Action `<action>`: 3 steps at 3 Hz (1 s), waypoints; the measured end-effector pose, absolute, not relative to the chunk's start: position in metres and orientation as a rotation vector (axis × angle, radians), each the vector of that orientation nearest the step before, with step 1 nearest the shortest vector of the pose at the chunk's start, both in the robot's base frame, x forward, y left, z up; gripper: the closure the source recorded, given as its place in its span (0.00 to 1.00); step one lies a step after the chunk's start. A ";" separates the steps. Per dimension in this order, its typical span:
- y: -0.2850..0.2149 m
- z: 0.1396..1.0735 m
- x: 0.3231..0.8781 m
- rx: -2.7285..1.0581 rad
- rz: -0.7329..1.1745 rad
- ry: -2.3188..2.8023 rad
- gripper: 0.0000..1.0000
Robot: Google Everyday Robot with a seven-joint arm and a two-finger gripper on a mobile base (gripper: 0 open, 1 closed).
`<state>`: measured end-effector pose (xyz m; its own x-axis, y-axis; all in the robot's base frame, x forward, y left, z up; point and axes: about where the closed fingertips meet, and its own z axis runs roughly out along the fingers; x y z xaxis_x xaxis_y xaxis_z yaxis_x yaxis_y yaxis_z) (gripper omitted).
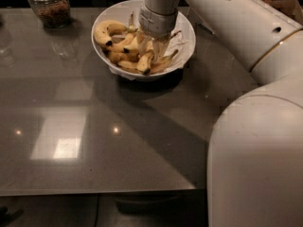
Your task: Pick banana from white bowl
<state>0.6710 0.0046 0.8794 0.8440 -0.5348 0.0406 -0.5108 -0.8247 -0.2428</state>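
Observation:
The white bowl (pixel 110 19) stands at the far middle of the grey table. It is lined with white paper and holds several yellow bananas with dark tips (pixel 108 33). My gripper (pixel 153 50) comes down from my white arm into the middle of the bowl, right among the bananas. Its tip is at a short banana (pixel 145 62) near the bowl's front rim. The arm's wrist hides the bowl's far right part.
A glass jar with brown contents (pixel 49 6) stands at the far left. The grey table (pixel 94 126) shows bright light reflections, and its near edge runs along the bottom. My arm's large white body (pixel 255 160) fills the right side.

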 end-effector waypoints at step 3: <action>-0.009 0.933 0.641 -2.669 -0.177 0.900 1.00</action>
